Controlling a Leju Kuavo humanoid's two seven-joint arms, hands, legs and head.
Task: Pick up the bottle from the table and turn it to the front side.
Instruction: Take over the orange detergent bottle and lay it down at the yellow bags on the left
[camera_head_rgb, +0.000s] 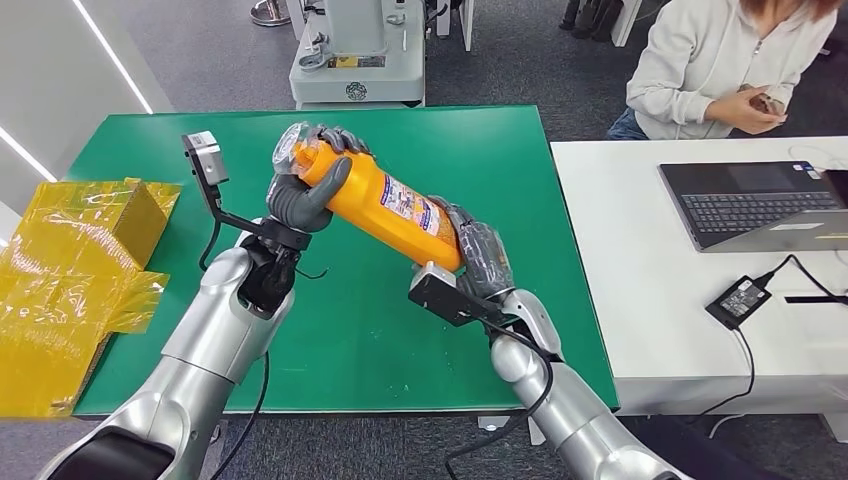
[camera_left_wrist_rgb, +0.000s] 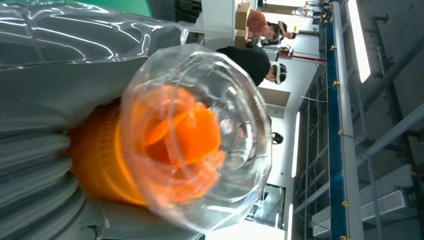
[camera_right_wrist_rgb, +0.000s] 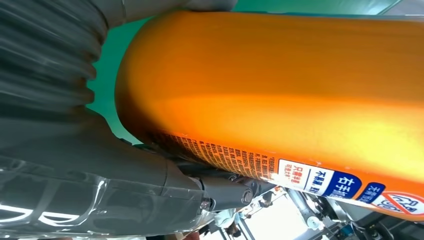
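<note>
Here the left robot hand is wrapped tight round the neck end of the orange bottle, thumb across the front and fingers curled over the back, just below the clear cap. The right robot hand is closed round the bottle's base end, fingers folded against it under a clear plastic cover. Both have firm hold, so the bottle hangs between them, lifted off the green tabletop and slanting, cap end up and away toward the robot's left, base lower toward its right.

A label runs along the bottle's side, white with blue and red patches; from the head view its writing is too small to read. In the right wrist view the bottle shows a strip of fine dark print, too small to make out, and boxed Chinese characters in blue on white. In the left wrist view the cap is seen end-on, with an orange spout inside and a ribbed orange collar behind it.

Crumpled yellow film lies at the tabletop's left edge. On a white tabletop to the right sit a laptop and a power brick, with a person seated behind
</note>
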